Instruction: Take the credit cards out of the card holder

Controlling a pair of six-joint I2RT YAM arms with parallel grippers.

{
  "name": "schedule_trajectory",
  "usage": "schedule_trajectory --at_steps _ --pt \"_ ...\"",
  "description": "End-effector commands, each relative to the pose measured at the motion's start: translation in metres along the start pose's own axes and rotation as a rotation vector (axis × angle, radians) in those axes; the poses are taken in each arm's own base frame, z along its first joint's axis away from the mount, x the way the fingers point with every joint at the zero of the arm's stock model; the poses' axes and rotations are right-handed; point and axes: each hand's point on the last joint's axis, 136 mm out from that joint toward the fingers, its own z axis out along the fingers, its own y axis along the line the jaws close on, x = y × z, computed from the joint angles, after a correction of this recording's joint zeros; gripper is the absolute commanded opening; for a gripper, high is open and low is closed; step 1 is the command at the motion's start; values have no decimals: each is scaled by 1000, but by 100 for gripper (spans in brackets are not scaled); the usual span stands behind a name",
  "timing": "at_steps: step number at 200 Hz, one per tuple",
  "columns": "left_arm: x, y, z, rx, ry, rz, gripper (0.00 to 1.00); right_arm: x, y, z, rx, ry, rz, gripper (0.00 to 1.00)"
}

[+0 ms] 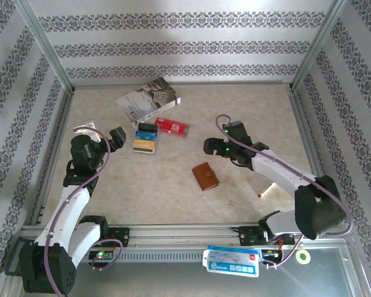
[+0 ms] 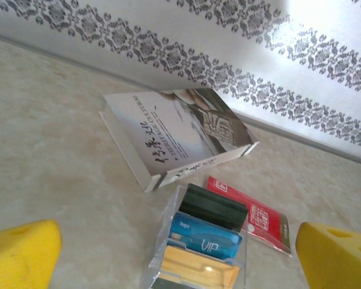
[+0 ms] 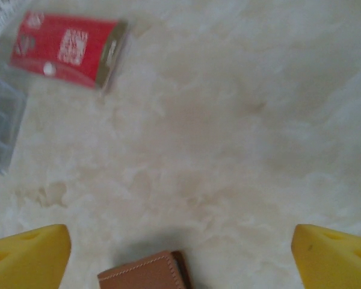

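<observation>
Left arm [image 1: 74, 198]: rises from its base, elbow bent, forearm reaching forward and inward.
Left gripper [image 1: 119, 137]: yellow fingers [image 2: 18, 253] spread wide, holding nothing.
Right arm [image 1: 284, 176]: stretched forward and to the left, wrist low.
Right gripper [image 1: 209, 146]: yellow fingers [image 3: 27, 256] spread wide, holding nothing.

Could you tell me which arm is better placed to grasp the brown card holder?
Right: the right fingers, open, frame the card holder; the left fingers face the book.
</observation>
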Motion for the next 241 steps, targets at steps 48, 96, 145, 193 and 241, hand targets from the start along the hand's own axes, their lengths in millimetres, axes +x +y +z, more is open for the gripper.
schedule_trajectory --at_steps 48,96,145,193,241 --pt "6 -15 6 90 37 27 100 67 21 5 135 400 -449 89" --pt "10 -15 7 97 48 23 100 93 20 25 199 503 -545 86" --pt "11 -13 9 86 48 17 100 99 5 53 218 521 -496 78" --pt "12 -13 10 84 62 9 100 70 24 81 184 444 -388 64" --pt "21 -19 17 120 124 -32 100 33 59 114 182 343 -253 64"
